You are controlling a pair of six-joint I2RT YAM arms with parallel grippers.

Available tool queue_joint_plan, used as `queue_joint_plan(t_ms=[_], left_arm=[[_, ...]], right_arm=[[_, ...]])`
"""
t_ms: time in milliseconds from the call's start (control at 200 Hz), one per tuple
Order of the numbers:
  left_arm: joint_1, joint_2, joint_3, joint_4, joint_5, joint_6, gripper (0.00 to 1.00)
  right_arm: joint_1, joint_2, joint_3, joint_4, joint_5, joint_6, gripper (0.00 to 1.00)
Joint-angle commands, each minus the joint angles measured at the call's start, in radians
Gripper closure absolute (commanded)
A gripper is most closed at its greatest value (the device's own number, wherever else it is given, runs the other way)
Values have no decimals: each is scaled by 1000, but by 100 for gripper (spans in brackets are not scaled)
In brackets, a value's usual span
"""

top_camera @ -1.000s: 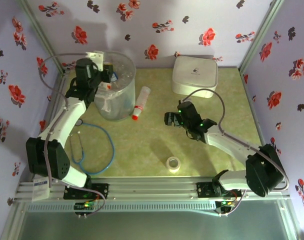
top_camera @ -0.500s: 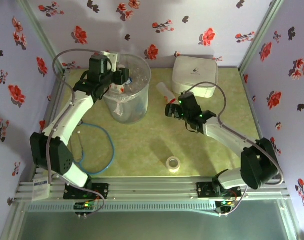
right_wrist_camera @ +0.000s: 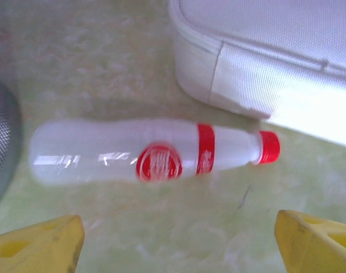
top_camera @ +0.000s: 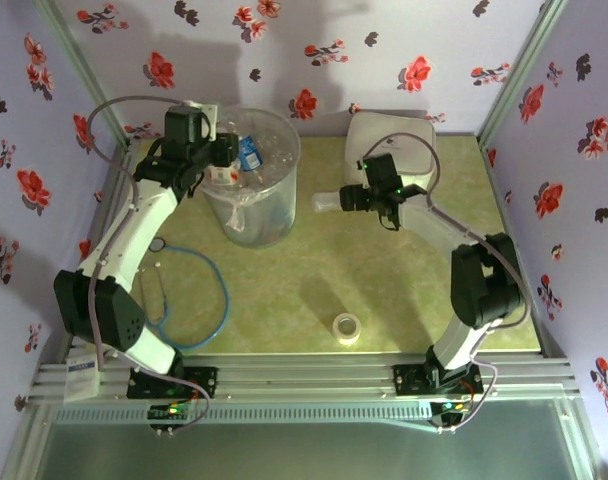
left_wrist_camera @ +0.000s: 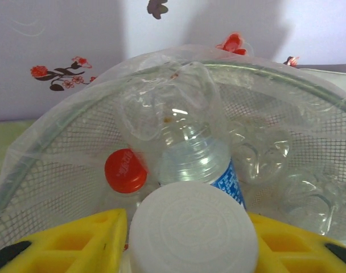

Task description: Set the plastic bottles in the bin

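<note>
Our left fingers (left_wrist_camera: 76, 242) are around a white-capped bottle (left_wrist_camera: 190, 170) over the bin (left_wrist_camera: 59, 170) to drop it, right fingers (right_wrist_camera: 36, 242) wide above a red-capped bottle (right_wrist_camera: 150, 159).

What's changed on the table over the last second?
The right gripper swung from mid-table toward the white box, jaws open over the red-capped bottle. That bottle went from beside the bin to lying by the box. The bin slid slightly right. The left gripper stayed at the bin's rim, around the white-capped bottle. The tape roll didn't move.
</note>
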Motion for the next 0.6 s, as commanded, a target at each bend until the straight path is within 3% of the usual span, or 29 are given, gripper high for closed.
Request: queue_joint_plan(t_ms=[0,65,150,255,430,595], left_arm=[[36,99,-12,-234,-100,8,50],[50,128,9,-233,-114,-1,49],[54,160,44,-247,-165,-16,45],[53,184,65,-238,-182,-35,41],[48,248,99,-227,-128,-36,40],[36,232,96,-201,-90,-30,30]], right_arm=[[2,104,83,-66,-51,-240,8],[0,156,124,-70,-26,-287,6],[-9,198,192,-115,-38,-234,7],[-12,205,218,-117,-21,-76,10],[-31,165,173,-104,50,224,7],[-37,124,146,-175,148,344,3]])
